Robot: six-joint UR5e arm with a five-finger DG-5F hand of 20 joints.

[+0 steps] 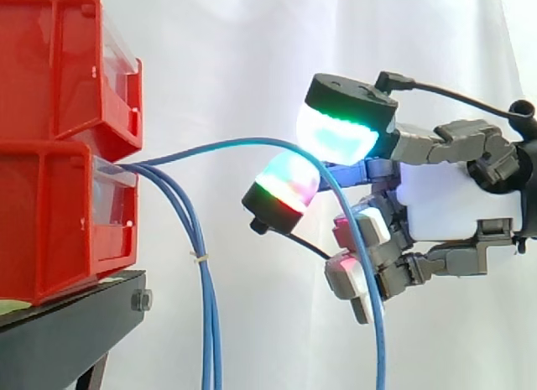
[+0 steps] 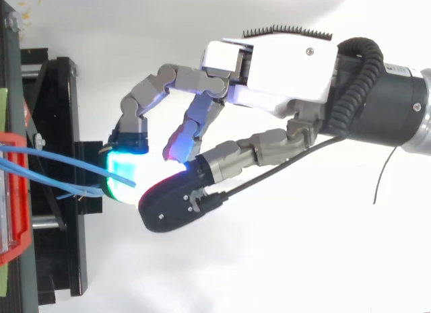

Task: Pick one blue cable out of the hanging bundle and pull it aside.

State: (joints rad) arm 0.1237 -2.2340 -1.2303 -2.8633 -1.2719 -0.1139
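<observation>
The hand (image 1: 453, 197) pinched one thin blue cable (image 1: 252, 141) between two glowing fingertips (image 1: 340, 126). The cable arced from the red plastic bins (image 1: 59, 214), apart from the hanging blue cable bundle (image 1: 208, 323).

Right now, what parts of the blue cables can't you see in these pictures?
- Bottom ends of the hanging cables: side view, cut off by the bottom edge.
- Where the cables start: side view, hidden inside the lower red bin.
- The pulled cable past the grip of the hand: top view, covered by the glowing pads.
</observation>
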